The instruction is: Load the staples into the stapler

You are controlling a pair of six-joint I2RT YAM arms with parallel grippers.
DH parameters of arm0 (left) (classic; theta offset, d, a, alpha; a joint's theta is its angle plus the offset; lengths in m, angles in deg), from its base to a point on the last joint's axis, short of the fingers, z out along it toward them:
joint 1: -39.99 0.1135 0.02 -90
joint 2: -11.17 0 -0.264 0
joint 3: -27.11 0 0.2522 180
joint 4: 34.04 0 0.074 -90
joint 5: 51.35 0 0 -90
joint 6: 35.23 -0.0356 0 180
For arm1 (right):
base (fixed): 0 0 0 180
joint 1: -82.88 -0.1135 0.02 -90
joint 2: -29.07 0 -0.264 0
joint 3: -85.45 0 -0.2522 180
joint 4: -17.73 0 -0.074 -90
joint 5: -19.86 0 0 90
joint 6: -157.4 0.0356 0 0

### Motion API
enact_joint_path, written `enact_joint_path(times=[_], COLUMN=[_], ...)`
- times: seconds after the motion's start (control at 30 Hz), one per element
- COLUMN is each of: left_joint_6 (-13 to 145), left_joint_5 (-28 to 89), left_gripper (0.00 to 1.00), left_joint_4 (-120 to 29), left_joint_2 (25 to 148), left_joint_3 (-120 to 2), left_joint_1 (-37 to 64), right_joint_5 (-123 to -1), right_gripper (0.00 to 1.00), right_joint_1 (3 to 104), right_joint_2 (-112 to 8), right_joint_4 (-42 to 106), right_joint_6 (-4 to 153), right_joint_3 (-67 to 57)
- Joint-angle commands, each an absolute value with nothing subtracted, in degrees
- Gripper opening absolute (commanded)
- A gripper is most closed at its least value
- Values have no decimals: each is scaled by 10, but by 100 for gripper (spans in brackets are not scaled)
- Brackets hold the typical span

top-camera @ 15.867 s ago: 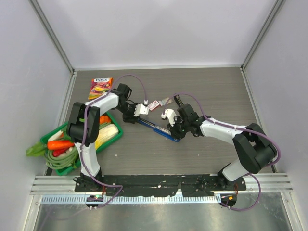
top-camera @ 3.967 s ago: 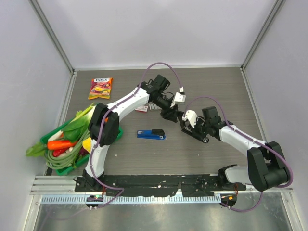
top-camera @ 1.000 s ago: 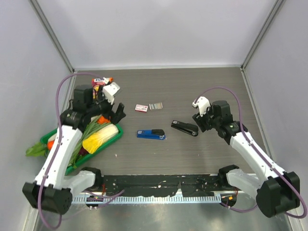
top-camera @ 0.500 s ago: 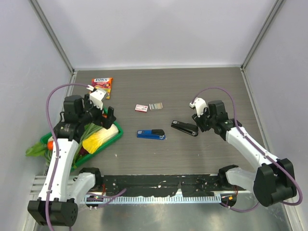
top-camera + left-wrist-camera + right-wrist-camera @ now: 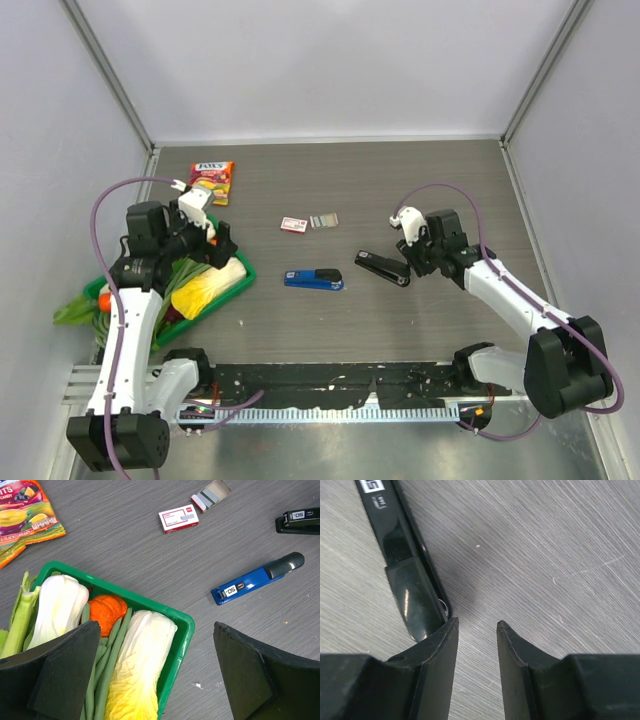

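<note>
Top external – staples [image 5: 323, 220] lie left-right, L claw [image 5: 156, 627] wide, R claw [image 5: 476, 625] ajar, both empty

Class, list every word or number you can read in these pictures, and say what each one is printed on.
"CANDY" and "BLACKCURRANT": on the sweet packet.
"50": on the blue stapler, on its white label.
Black stapler: label reads "50".
Red-and-white box: print too small to read.
</note>
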State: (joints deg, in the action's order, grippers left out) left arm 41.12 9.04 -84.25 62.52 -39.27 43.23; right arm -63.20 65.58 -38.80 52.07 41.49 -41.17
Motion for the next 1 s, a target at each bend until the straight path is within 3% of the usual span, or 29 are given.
enact_joint_path(times=[0.0, 0.17, 0.23, 0.47, 0.7, 0.97], left_joint_6=[421, 446, 468, 522, 546, 569], left_joint_5=[75, 100, 111, 167, 258, 296], left_gripper=[100, 100, 100, 100, 100, 100], left_joint_4=[-819, -829, -836, -795, -810, -838], left_joint_2=[611, 605, 603, 542, 496, 456], left_joint_3=[-395, -418, -432, -446, -497, -545], left_joint_1=[446, 454, 454, 453, 454, 454], right_joint_5=[-699, -771, -771, -798, -873, -854], right_gripper=[44, 65, 82, 87, 87, 88], right_joint_1=[651, 652, 651, 651, 651, 653], right_joint_2=[-359, -268, -217, -76, -49, -25], right_joint_4=[481, 463, 471, 440, 501, 564], right_joint_6=[434, 445, 451, 519, 547, 558], right_joint_3=[-404, -397, -386, -351, -261, -192])
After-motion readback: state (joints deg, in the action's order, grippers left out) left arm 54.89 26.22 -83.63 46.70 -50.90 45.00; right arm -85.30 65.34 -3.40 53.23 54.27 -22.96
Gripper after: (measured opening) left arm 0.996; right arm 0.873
